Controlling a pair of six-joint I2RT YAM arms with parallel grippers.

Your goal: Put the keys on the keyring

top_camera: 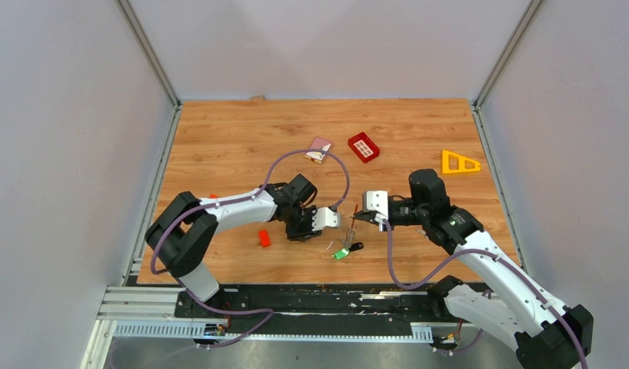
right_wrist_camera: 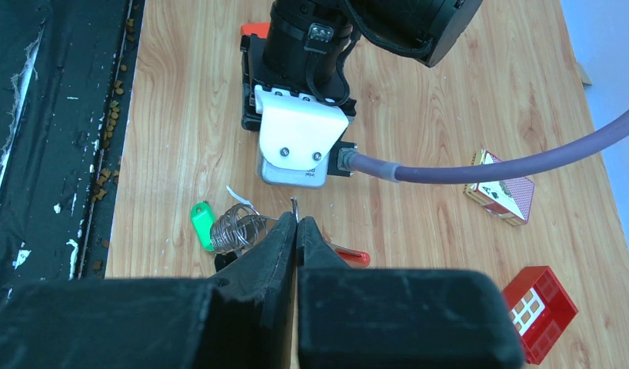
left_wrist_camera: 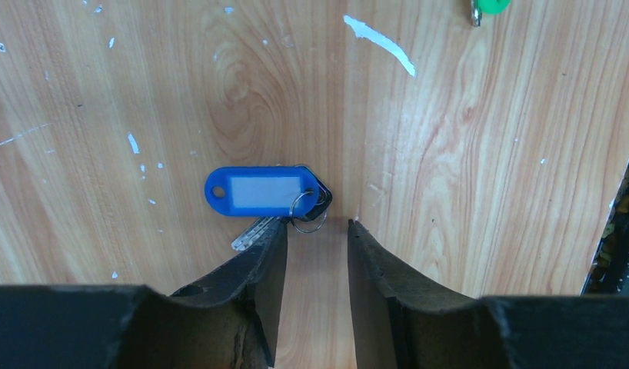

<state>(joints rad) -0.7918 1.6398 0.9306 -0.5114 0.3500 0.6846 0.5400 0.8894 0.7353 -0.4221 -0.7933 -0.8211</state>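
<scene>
The blue-tagged key (left_wrist_camera: 261, 192) lies flat on the wood with its small ring (left_wrist_camera: 307, 211) and a black head beside it. My left gripper (left_wrist_camera: 317, 224) stands open just short of it with nothing between the fingers, and the left fingertip (left_wrist_camera: 277, 234) covers part of the silver blade. My right gripper (right_wrist_camera: 297, 221) is shut on the keyring, whose coil of metal rings (right_wrist_camera: 236, 227) sticks out to its left and whose red piece (right_wrist_camera: 350, 256) sticks out to its right. A green key (right_wrist_camera: 201, 223) lies under the coil. Both grippers nearly meet (top_camera: 338, 221) (top_camera: 356, 219) above the table's front middle.
A small red block (top_camera: 264, 238) lies in front of the left arm. A red gridded tray (top_camera: 363, 147) and a card box (top_camera: 319, 149) sit further back, with a yellow triangle frame (top_camera: 460, 162) at the right. The table's front edge (top_camera: 327, 283) is close to the green key (top_camera: 341, 253).
</scene>
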